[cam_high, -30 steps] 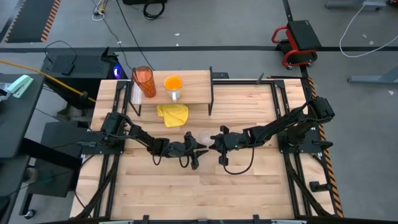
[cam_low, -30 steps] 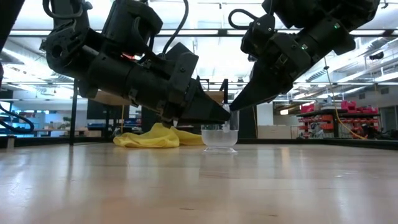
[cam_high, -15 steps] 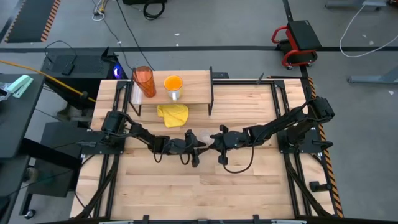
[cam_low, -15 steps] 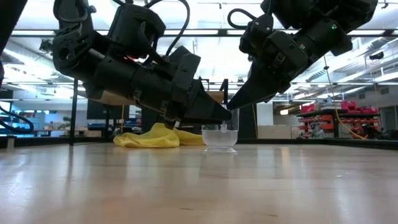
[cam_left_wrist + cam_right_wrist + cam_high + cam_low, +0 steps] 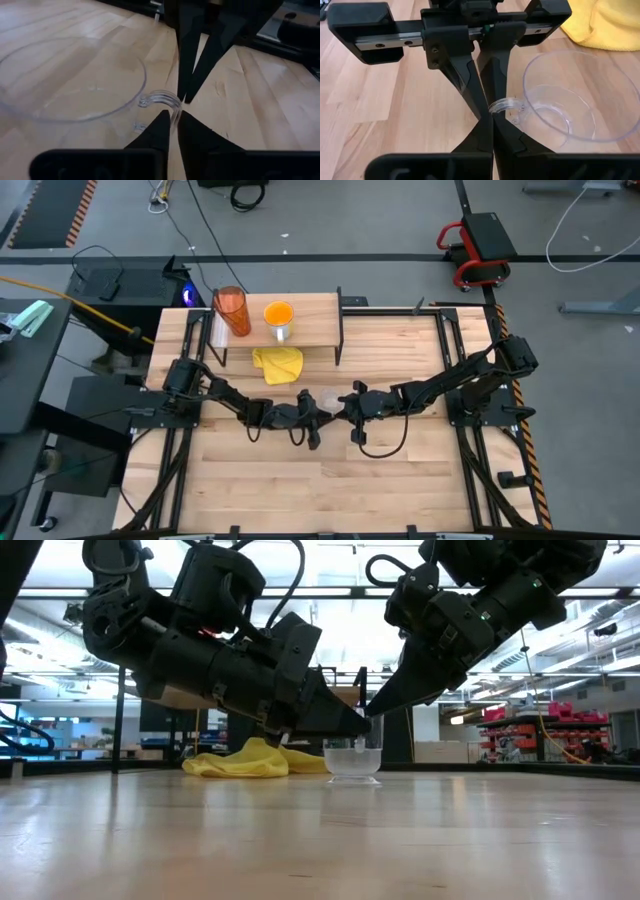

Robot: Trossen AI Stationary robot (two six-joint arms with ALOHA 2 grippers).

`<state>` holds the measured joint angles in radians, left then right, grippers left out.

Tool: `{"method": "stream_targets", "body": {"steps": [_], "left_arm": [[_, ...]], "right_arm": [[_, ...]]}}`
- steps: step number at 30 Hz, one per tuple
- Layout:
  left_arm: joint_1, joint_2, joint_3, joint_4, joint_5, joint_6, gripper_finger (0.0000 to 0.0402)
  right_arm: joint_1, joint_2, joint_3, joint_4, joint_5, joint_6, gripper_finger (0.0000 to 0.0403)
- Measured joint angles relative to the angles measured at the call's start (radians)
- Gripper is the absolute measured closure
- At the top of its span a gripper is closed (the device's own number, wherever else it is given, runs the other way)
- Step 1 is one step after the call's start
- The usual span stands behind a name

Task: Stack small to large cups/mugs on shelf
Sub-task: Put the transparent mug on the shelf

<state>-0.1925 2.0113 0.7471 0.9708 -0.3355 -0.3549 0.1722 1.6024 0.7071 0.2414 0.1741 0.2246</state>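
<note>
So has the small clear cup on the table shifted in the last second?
No. The small clear cup sits at the same spot beside the yellow cloth.

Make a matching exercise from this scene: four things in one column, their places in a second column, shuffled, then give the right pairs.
Things:
1. tall orange-red tumbler
2. orange mug
3. small clear cup
4. yellow cloth

Places:
A. on the big table, between the two end effectors
B. on the shelf, near its left end
C. on the big table, just in front of the shelf
D. on the shelf, right of the tumbler

Pairs: 1-B, 2-D, 3-A, 4-C
</note>
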Motion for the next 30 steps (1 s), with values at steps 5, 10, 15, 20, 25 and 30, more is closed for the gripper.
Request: {"method": "stream_targets", "body": {"steps": [5,10,15,20,25,30], "left_arm": [[0.0,-0.003,0.0,0.008,-0.004,0.009,0.0388],[0.0,-0.003,0.001,0.001,-0.001,0.004,0.0375],[-0.001,-0.002,0.001,0.001,-0.002,0.009,0.0388],[-0.01,-0.002,0.001,-0.002,-0.002,0.038,0.0389],[-0.019,-0.008,0.0,-0.006,0.0,0.072,0.0389],[-0.026,-0.036,0.002,-0.03,0.041,0.098,0.0389]], "right_arm": [[0.0,-0.001,0.0,-0.002,0.0,0.0,0.0398],[0.002,-0.001,0.0,-0.002,0.0,-0.001,0.0398],[0.039,-0.018,0.0,-0.056,0.045,-0.012,0.0398],[0.14,-0.07,0.0,-0.167,0.173,0.008,0.0398],[0.257,-0.125,0.0,-0.226,0.284,0.057,0.0398],[0.343,-0.148,0.0,-0.236,0.366,0.069,0.0398]]}}
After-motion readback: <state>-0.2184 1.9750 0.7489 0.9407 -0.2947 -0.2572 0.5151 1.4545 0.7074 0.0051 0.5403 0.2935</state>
